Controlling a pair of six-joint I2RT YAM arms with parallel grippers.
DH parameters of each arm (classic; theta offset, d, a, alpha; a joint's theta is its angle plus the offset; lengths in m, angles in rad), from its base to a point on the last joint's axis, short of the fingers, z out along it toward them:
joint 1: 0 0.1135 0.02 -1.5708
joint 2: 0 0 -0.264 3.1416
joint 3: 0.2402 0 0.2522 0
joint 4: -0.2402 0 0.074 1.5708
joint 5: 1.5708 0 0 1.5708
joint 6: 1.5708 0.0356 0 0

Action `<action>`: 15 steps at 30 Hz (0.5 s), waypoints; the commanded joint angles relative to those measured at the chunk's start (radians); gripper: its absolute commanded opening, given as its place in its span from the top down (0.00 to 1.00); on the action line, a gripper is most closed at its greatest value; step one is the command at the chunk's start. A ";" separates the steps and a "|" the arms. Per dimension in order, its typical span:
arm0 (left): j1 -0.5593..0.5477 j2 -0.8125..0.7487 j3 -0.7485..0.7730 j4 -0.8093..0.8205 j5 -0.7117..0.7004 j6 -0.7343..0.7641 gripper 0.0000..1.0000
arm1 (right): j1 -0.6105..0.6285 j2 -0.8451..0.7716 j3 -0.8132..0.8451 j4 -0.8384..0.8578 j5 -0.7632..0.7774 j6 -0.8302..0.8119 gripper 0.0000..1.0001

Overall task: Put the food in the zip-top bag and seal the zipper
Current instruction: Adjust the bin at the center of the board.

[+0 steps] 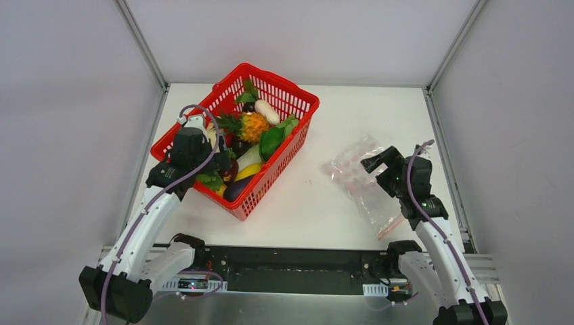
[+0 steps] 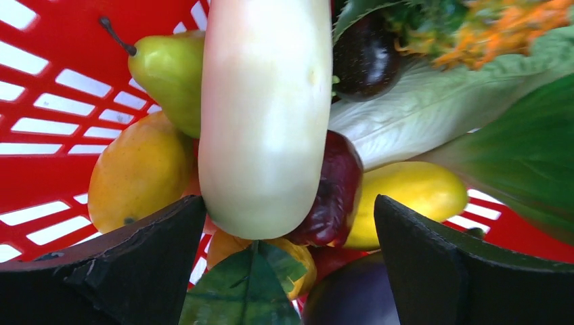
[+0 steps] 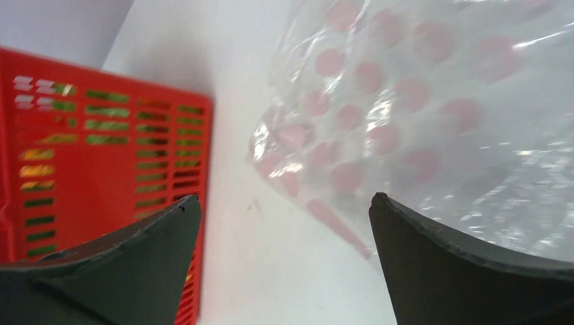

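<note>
The red mesh basket (image 1: 268, 181) sits turned at an angle in the far left part of the desk (image 1: 311, 203), and all the food lies heaped inside it: an orange pineapple (image 1: 254, 126), a white radish (image 2: 264, 115), a green pear (image 2: 169, 74), a yellow-orange fruit (image 2: 139, 172), a dark red fruit (image 2: 336, 189), a yellow piece (image 2: 406, 193), a dark purple eggplant (image 2: 362, 57) and a pale green leafy vegetable (image 2: 433, 101). The left tool (image 2: 288, 203) hangs over the basket's left side with its jaws spread wide, one on each side of the white radish's rounded end, gripping nothing. The zip-top bag (image 1: 352, 175) lies flat and crumpled near the right edge of the desk, well apart from the basket, clear with pink dots and with a pink strip (image 1: 390, 228) at its near end. The right tool (image 3: 284, 198) is above the bag's far part, jaws spread wide and holding nothing.
</note>
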 commanded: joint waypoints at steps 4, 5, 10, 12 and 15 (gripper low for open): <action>0.004 -0.060 0.088 -0.049 0.154 0.025 0.00 | 0.000 -0.101 0.077 -0.195 0.613 -0.032 0.02; 0.004 -0.055 0.103 -0.052 0.185 0.032 0.00 | 0.001 -0.118 0.066 -0.196 0.650 -0.022 0.02; -0.025 -0.072 0.149 -0.051 0.261 0.054 0.00 | -0.008 -0.150 0.016 -0.254 0.851 0.092 0.02; -0.031 -0.105 0.146 -0.029 0.300 0.065 0.00 | -0.012 -0.156 -0.008 -0.302 0.990 0.187 0.02; -0.031 -0.156 0.143 -0.010 0.359 0.066 0.00 | -0.026 -0.172 -0.032 -0.327 1.040 0.231 0.02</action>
